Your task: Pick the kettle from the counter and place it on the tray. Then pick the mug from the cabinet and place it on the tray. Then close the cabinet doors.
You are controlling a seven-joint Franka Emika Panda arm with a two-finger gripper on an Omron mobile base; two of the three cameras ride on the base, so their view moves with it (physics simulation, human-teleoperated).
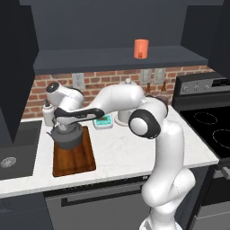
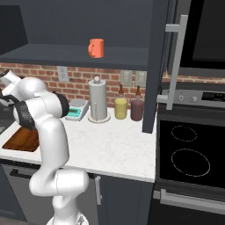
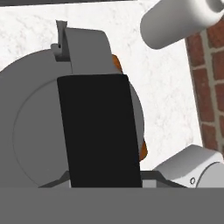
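Note:
The dark grey kettle point(image 1: 67, 137) is at the far end of the brown wooden tray point(image 1: 77, 160), which lies on the white counter point(image 1: 130, 150). My gripper point(image 1: 64, 129) reaches down from above and is shut on the kettle's arched black handle point(image 3: 98, 131). I cannot tell if the kettle rests on the tray or hangs just over it. In the hand view the kettle's grey body point(image 3: 35, 131) is very close, with slivers of tray point(image 3: 116, 64) beside it. The orange-red mug point(image 1: 141, 48) point(image 2: 96, 48) stands on the shelf of the open cabinet point(image 1: 117, 59).
A sink point(image 1: 13, 157) lies left of the tray and a white bottle point(image 1: 48, 114) behind it. A small scale point(image 1: 103, 121), paper-towel holder point(image 2: 98, 100), yellow jar point(image 2: 121, 108) and maroon jar point(image 2: 137, 110) line the brick wall. An open cabinet door point(image 2: 158, 66) juts out beside the stove point(image 2: 189, 154).

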